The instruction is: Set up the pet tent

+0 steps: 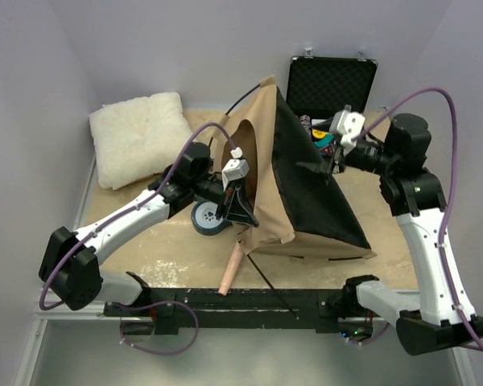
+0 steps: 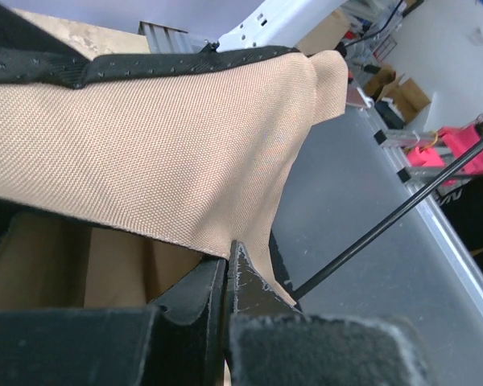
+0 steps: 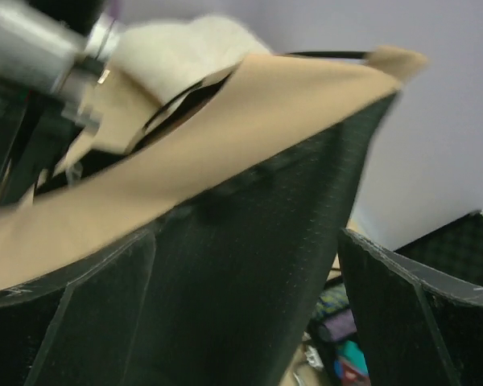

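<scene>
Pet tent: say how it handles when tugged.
The pet tent probably flops: its tan cloth folds and sags where the left gripper pinches it. Thin cloth and mesh, so likely light. Its thin pole may flex.

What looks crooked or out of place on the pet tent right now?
The pet tent sits lopsided: its tan fabric is bunched on the left side, where the left tool pinches it. A thin dark pole pokes out bare from under the near edge rather than bracing the fabric.
</scene>
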Available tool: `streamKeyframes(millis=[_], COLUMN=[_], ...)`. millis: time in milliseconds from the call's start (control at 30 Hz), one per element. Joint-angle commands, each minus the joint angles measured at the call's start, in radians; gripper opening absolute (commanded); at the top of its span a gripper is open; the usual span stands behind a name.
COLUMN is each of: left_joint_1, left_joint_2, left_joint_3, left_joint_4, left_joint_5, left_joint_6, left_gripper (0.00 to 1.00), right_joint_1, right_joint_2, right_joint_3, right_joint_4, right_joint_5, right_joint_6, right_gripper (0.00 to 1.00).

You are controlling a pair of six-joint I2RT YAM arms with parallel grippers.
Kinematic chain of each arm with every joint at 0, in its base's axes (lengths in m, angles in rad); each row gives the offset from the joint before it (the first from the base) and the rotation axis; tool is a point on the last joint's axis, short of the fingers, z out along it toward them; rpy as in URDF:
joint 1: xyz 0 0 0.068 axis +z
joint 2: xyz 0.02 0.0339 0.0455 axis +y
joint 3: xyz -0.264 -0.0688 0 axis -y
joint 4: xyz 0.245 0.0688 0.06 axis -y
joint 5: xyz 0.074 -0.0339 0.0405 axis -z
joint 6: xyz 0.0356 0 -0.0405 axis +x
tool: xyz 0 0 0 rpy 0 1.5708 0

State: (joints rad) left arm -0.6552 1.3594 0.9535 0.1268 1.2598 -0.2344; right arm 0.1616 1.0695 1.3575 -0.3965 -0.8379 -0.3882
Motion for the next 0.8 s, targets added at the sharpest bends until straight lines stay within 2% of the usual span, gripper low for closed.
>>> streamKeyframes(millis=[0, 33, 100, 367, 533, 767], left_joint_1=[0.034, 0.037, 0.035, 0.039, 0.039, 0.037], left_joint_2=[0.009, 0.013, 0.017, 0.035, 0.061, 0.083], left_joint_3=[0.143, 0.152, 0.169, 0.198, 0.238, 0.263], left_joint_4=[-0.488, -0.539, -0.619, -0.671, -0.762, -0.774], left_joint_5=[0.11, 0.115, 0.112, 0.104, 0.101, 0.101], left_joint_6=[0.495, 0.538, 0.615, 0.664, 0.736, 0.741], left_gripper=[0.0, 0.0, 0.0, 0.0, 0.0, 0.0], right_joint_1=[0.0, 0.0, 0.003, 0.013, 0.099, 0.22], right_joint_2=[-0.037, -0.051, -0.104, -0.341, -0.342, -0.237], right_joint_3=[0.057, 0.04, -0.027, -0.227, -0.253, -0.262], right_joint_4=[-0.609, -0.68, -0.693, -0.691, -0.691, -0.693], right_joint_5=[-0.194, -0.187, -0.165, -0.288, -0.326, -0.331], right_joint_6=[-0.732, -0.856, -0.951, -1.3, -1.331, -1.362], right_gripper=[0.98, 0.98, 0.98, 0.99, 0.99, 0.96])
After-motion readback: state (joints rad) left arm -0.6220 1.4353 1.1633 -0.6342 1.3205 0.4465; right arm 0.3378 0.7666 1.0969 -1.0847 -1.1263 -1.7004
